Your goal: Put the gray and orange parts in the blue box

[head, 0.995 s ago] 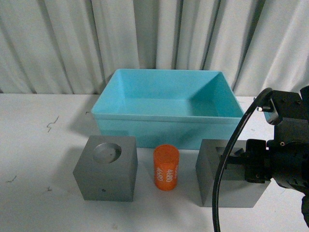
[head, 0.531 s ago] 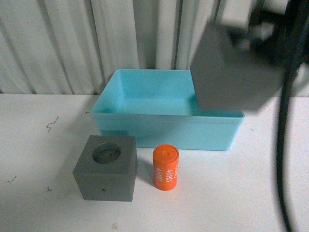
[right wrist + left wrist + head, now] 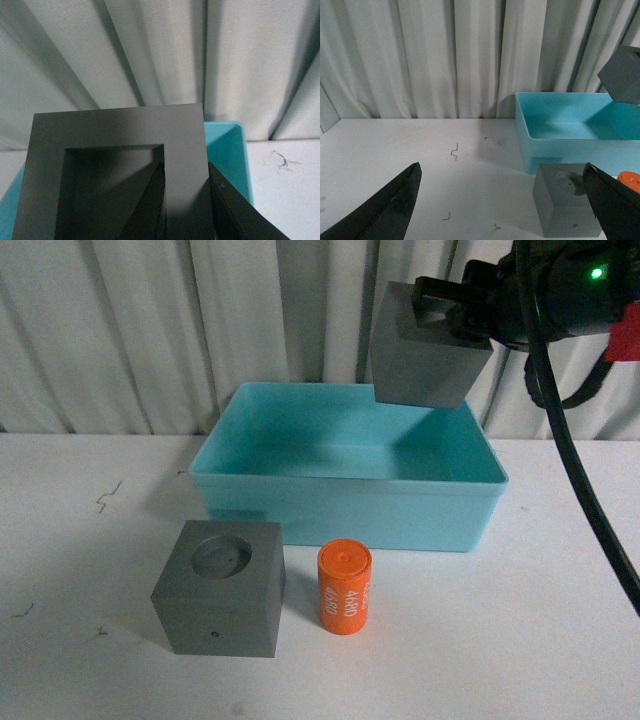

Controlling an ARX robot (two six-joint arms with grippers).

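My right gripper pinches the gray cube by one wall. The cube hangs tilted over the blue box, recess up.

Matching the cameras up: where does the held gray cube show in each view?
Front: cube, upper right of centre, in the right gripper above the box.
Left wrist: cube cut off by the frame, over the box.
Right wrist: cube close up, filling the lower left of the picture.
Shared landmark: the box.
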